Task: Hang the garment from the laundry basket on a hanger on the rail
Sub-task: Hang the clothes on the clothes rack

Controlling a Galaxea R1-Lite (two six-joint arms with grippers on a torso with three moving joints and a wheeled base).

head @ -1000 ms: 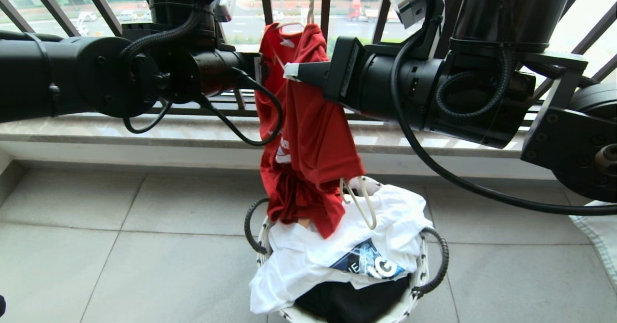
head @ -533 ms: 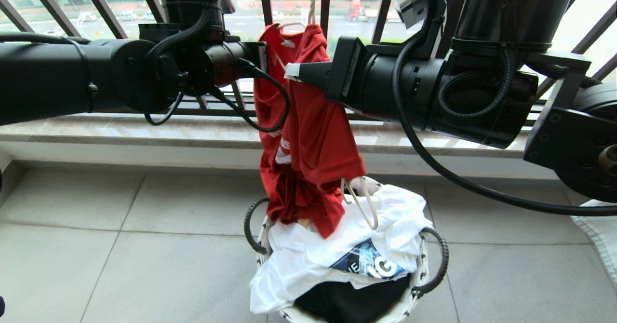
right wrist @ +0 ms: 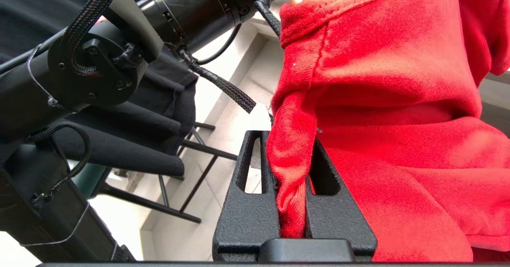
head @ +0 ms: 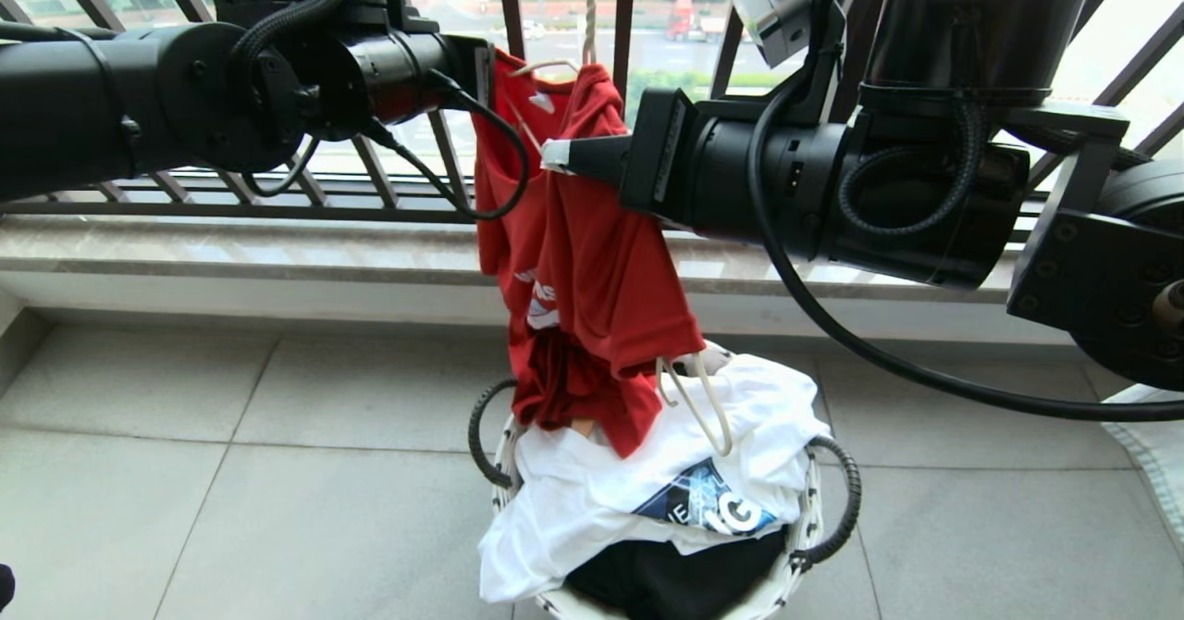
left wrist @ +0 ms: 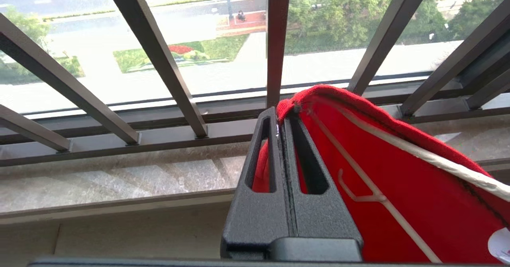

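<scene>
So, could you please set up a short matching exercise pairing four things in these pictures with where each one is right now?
Things:
1. red T-shirt
2. white printed T-shirt
3. black T-shirt
4. thin wire hanger

Places:
A. draped over the laundry basket's top
B. lowest in the basket, under the white fabric
C. held up between the left gripper and right gripper
D. poking out below the red hem

Pairs: 1-C, 2-A, 3-B, 4-D

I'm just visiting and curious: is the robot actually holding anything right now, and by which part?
Both pincers grip the red T-shirt. The left pincer pinches the collar edge; the right pincer clamps a bunched fold near the top.
</scene>
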